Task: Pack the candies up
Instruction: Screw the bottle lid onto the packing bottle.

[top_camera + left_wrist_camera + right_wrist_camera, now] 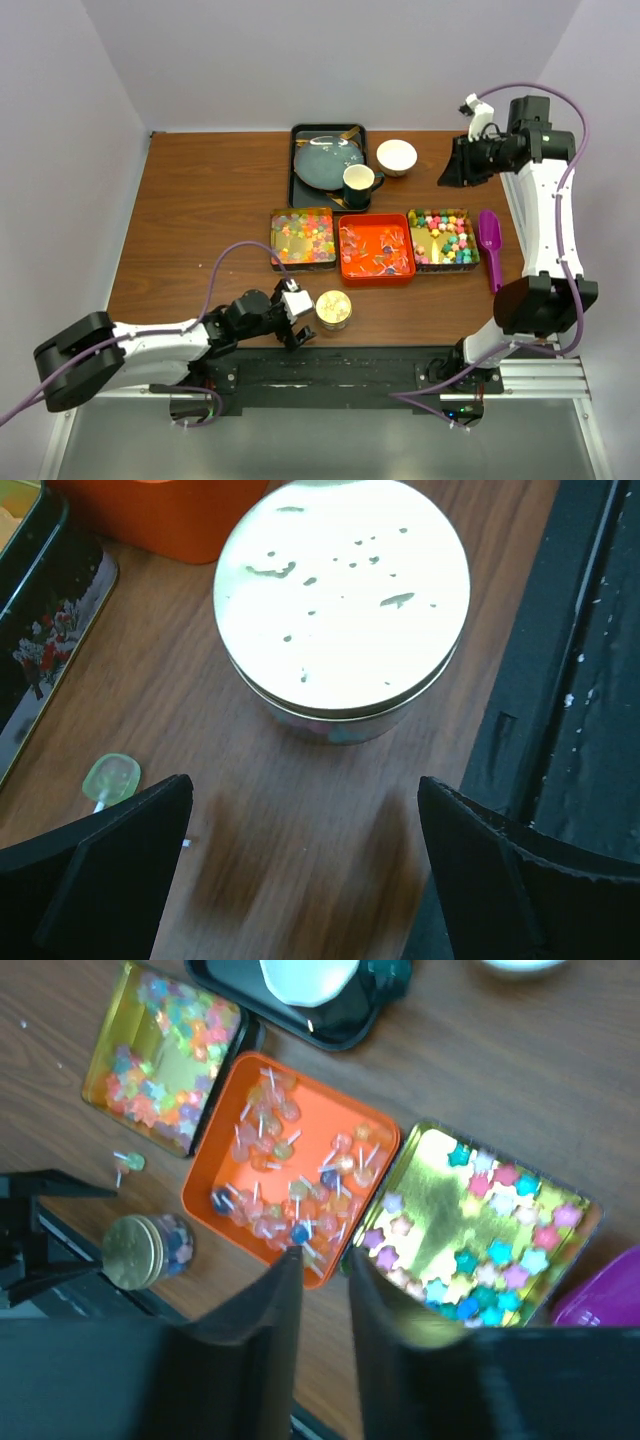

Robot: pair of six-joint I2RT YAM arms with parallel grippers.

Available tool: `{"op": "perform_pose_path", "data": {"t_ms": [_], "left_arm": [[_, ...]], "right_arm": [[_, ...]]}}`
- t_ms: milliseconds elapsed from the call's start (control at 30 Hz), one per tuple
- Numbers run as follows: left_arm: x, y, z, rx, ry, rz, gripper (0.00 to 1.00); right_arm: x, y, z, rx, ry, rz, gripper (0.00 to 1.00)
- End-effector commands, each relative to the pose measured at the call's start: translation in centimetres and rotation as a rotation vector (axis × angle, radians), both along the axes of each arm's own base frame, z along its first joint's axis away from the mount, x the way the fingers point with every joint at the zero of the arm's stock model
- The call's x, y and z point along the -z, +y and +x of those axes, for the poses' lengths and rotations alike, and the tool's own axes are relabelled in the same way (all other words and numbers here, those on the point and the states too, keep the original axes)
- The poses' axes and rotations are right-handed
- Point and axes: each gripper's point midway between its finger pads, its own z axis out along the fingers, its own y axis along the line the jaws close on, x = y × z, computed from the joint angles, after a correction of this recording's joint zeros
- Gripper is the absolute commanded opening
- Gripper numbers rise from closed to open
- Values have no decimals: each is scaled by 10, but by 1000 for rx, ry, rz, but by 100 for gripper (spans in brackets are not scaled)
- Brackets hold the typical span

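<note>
While the candies (375, 250) lie in three trays (375, 279) mid-table, some already inside the gold-lidded jar (340, 610), the left gripper (305, 830) hovers wide open and empty just short of that jar. The right gripper (325, 1260) hangs high, closed on nothing. Grasping the jar seems next, needing centred jaws.

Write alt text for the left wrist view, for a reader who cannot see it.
A small clear round jar with a gold metal lid stands on the brown wooden table, ahead of the left pincer, whose black fingers are spread wide open. A small pale green candy lies near one finger.
</note>
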Motion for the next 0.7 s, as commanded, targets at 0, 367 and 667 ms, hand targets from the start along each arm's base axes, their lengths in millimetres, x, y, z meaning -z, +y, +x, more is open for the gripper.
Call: {"op": "perform_pose_path", "data": {"t_ms": [0, 367, 667], "left_arm": [[-21, -24, 11, 37, -114, -131, 99], [-30, -51, 10, 127, -167, -289, 98], [-16, -67, 9, 176, -172, -332, 92]], "right_arm": [[-34, 39, -3, -224, -97, 66, 32], [29, 114, -49, -476, 23, -23, 45], [43, 116, -88, -571, 88, -54, 45]]}}
